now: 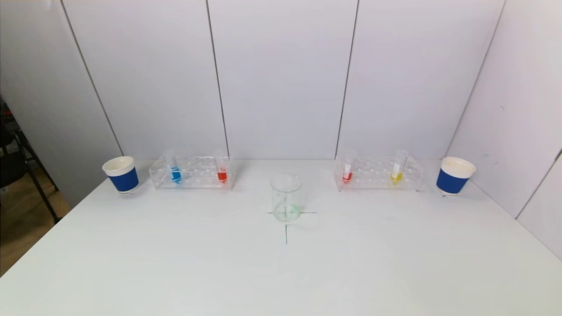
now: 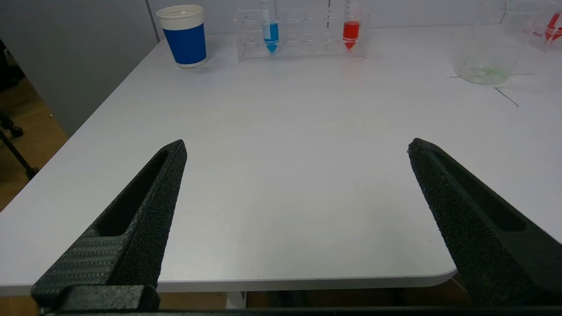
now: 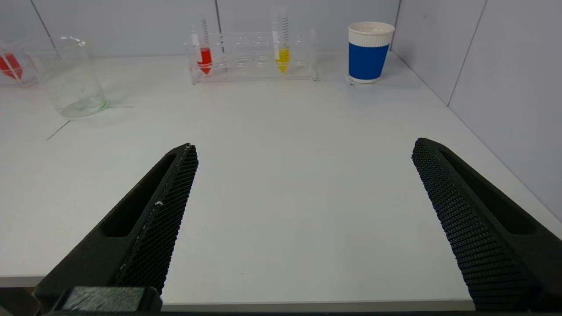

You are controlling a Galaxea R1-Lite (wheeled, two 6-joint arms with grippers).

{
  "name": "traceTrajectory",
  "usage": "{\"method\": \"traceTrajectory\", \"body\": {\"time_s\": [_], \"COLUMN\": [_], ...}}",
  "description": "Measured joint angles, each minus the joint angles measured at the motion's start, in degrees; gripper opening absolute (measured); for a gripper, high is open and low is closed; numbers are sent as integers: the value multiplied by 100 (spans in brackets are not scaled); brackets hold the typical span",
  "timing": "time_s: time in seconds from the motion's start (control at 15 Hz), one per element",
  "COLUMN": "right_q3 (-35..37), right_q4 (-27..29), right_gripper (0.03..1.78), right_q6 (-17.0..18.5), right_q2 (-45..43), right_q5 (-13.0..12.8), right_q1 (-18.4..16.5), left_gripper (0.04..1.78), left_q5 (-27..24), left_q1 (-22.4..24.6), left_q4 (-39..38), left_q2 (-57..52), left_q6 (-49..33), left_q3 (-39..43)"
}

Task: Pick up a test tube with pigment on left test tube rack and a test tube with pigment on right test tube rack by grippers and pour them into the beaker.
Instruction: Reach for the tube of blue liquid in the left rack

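Head camera high over table (image 1: 281,272), wrist cameras low at near edge, all sharing beaker (image 1: 286,197).

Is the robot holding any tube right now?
No. The left pincer and right pincer are open and empty, far from the racks.

no readable text, graduation marks on test tubes (image 3: 284,41) too small to read
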Motion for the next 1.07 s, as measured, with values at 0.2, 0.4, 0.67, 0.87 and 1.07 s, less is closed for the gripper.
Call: {"method": "traceTrajectory", "body": {"time_s": [0.2, 0.4, 0.67, 0.87, 1.07], "right_q3": [0, 0, 0, 0, 0], "right_q4": [0, -2, -2, -2, -2], "right_gripper": [177, 177, 177, 177, 177], "right_q6": [-1, -1, -1, -1, -1], "right_q2": [0, 0, 0, 0, 0], "right_q5": [-1, -1, -1, -1, 0], "right_q1": [-2, 0, -2, -5, 0], "left_gripper": [176, 176, 176, 176, 176], "left_q5": [30, 56, 69, 72, 63], "left_q1": [0, 13, 9, 2, -9], "left_q4": [-37, 78, 564, 644, 351], "left_q2": [0, 12, 638, 1713, 2812], "left_q6": [39, 194, 227, 356, 516], "left_q3": [-5, -468, -2119, -3305, -3991]}}
